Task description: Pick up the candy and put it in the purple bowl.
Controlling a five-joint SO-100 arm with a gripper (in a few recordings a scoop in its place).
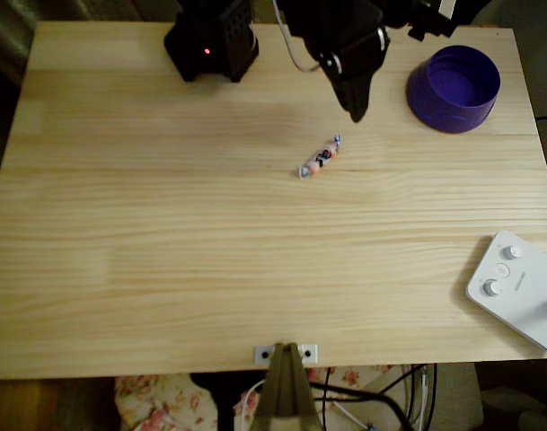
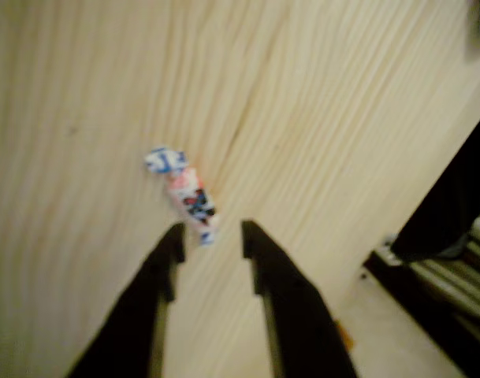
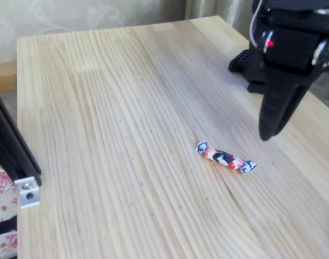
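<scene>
The gripper [image 2: 212, 240] is hovering with its fingers slightly spread just beside the candy [image 2: 184, 193], which is lying well apart from the purple bowl [image 1: 454, 88], so an off-centre descent risks nudging it aside.

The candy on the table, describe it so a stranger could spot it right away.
On the pale wooden table, look left of the purple bowl, just below the black end effector. The candy lies alone on bare wood: tiny, pinkish-white, with twisted bluish ends.
</scene>
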